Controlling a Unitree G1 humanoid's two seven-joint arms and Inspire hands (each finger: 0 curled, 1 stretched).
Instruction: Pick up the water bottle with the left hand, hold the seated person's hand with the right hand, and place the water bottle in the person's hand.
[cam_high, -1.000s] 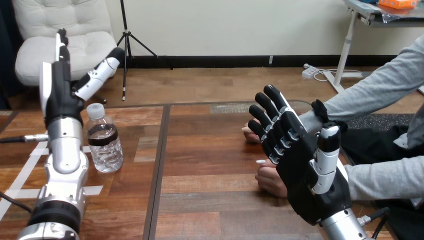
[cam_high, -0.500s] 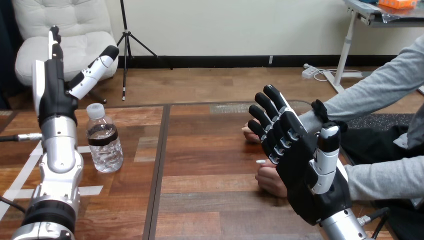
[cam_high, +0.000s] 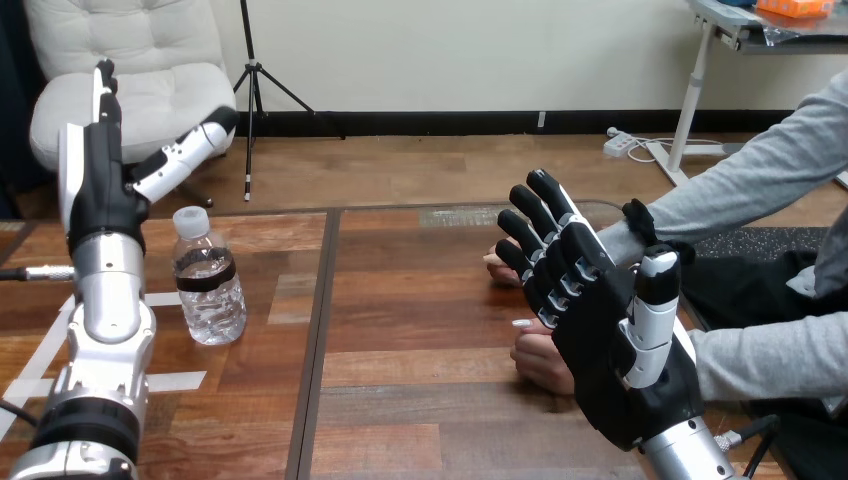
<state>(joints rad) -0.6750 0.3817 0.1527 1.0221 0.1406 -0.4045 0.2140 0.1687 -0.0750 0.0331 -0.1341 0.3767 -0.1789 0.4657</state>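
Head view shows left hand (cam_high: 100, 190) released beside water bottle (cam_high: 210, 285) at tabletop's (cam_high: 420, 310) left edge, right hand (cam_high: 600, 330) released near person's hands (cam_high: 543, 362).

Left hand (cam_high: 95, 195): black body with a white shell along its back and a left thumb (cam_high: 185, 155) of white segments ending in a black tip, mounted on a smooth silver left forearm (cam_high: 108, 290) that carries a black collar (cam_high: 90, 428) lower down. Right hand (cam_high: 605, 350): black palm, black fingers (cam_high: 552, 195) with pale inserts between their segments, a white-shelled right thumb (cam_high: 650, 315) with a black tip, and a silver wrist (cam_high: 690, 450).
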